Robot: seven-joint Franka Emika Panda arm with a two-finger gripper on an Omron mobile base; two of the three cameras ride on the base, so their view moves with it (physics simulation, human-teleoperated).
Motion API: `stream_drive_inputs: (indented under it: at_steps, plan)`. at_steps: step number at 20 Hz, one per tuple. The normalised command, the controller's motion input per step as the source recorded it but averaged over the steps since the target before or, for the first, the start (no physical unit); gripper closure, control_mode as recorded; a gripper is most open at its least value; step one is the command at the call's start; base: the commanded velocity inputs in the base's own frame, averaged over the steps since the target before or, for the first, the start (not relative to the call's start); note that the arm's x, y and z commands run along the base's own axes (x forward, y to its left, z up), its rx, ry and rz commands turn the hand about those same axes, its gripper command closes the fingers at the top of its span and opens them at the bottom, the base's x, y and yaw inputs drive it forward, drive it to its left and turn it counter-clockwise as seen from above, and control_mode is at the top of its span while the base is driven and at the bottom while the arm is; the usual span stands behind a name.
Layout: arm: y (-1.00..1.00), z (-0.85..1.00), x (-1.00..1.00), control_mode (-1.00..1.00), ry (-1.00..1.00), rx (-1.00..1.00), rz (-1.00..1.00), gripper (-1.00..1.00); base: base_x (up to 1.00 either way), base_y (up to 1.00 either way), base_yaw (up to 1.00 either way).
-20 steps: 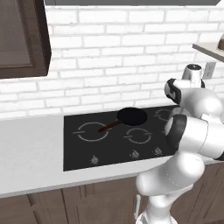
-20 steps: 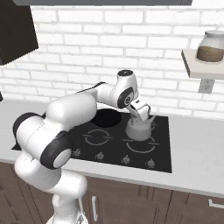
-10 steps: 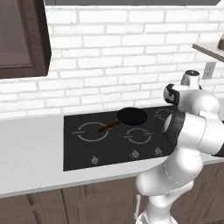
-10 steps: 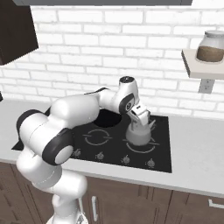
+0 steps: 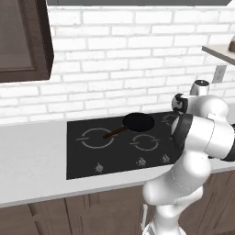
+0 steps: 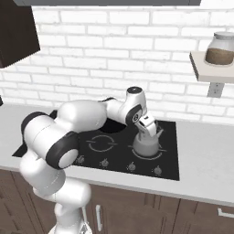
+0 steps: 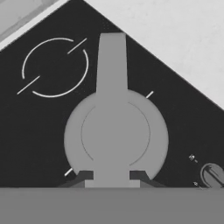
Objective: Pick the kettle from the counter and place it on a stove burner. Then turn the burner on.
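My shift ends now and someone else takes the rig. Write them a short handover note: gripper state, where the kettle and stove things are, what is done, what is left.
Gripper: shut on the kettle's handle from above.
Kettle: grey, upright over the front right burner ring of the stove; whether it rests on the glass yet, I cannot tell.
Pan: dark, on a rear burner, handle pointing toward the front left.
Knobs: along the stove's front edge, untouched.
Counter: the kettle is off it.
Done: kettle picked up and brought to a burner.
Left: let go, pull the fingers away, turn that burner's knob on.

Matt grey metal kettle [image 6: 146,145], glossy blk glass stove [image 6: 170,161], smooth pale counter [image 6: 205,171]
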Motion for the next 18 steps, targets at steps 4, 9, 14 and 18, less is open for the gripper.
stream_drive_inputs:
  at_steps: [4, 9, 14, 18]
  plan:
    - [-0.09, -0.23, 0.18, -1.0, 0.0, 0.0, 0.02, 1.0, 0.0, 0.0, 0.0]
    - [-0.08, -0.23, 0.24, -1.0, 0.0, 0.0, 0.02, 1.0, 0.0, 0.0, 0.0]
    - [-0.08, -0.21, 0.19, -1.0, 0.0, 0.0, 0.02, -1.0, 0.0, 0.0, 0.0]
    - [-0.13, -0.14, 0.0, -1.0, 0.0, 0.0, 0.03, -1.0, 0.0, 0.0, 0.0]
